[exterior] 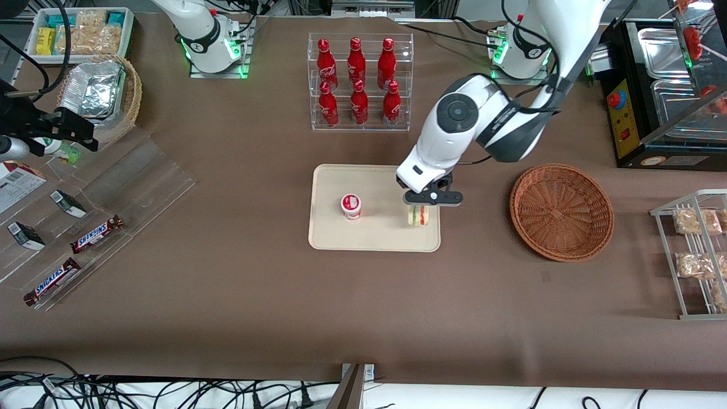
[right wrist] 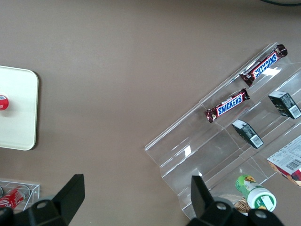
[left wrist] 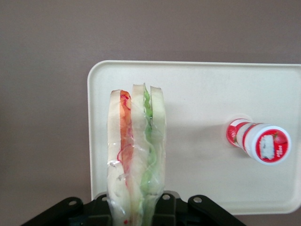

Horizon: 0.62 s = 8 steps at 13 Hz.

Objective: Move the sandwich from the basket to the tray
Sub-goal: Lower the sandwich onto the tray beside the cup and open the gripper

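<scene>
The clear-wrapped sandwich (exterior: 419, 216) (left wrist: 136, 150) stands on edge, its red and green filling layers showing. It is over the cream tray (exterior: 375, 238) (left wrist: 202, 89), close to the tray's edge toward the working arm's end; I cannot tell whether it touches the tray. My left gripper (exterior: 421, 208) (left wrist: 136, 209) is right above it, shut on its top end. The reddish-brown wicker basket (exterior: 561, 211) lies beside the tray toward the working arm's end with nothing in it.
A small red-and-white cup (exterior: 351, 206) (left wrist: 261, 141) stands on the tray beside the sandwich. An acrylic rack of red bottles (exterior: 359, 82) stands farther from the front camera. Acrylic shelves with Snickers bars (exterior: 96, 234) lie toward the parked arm's end. A wire rack of bagged snacks (exterior: 696, 255) lies toward the working arm's.
</scene>
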Motion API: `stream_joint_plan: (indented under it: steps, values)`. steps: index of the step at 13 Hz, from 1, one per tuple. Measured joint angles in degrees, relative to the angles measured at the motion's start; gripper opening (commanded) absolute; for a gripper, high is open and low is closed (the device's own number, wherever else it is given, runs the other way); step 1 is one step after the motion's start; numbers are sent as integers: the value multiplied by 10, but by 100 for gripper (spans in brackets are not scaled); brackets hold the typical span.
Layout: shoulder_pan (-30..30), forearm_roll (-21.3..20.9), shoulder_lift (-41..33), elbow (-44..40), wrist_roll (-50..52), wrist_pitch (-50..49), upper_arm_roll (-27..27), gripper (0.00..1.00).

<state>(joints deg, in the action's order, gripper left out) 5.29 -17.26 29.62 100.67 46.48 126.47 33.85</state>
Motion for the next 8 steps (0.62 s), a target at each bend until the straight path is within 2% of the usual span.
stream_joint_plan:
  steps: [3, 8]
  values:
    - [14, -71, 53, 1, 51, 22, 0, 0]
    - [22, -142, 104, 0, 91, 44, 0, 0]
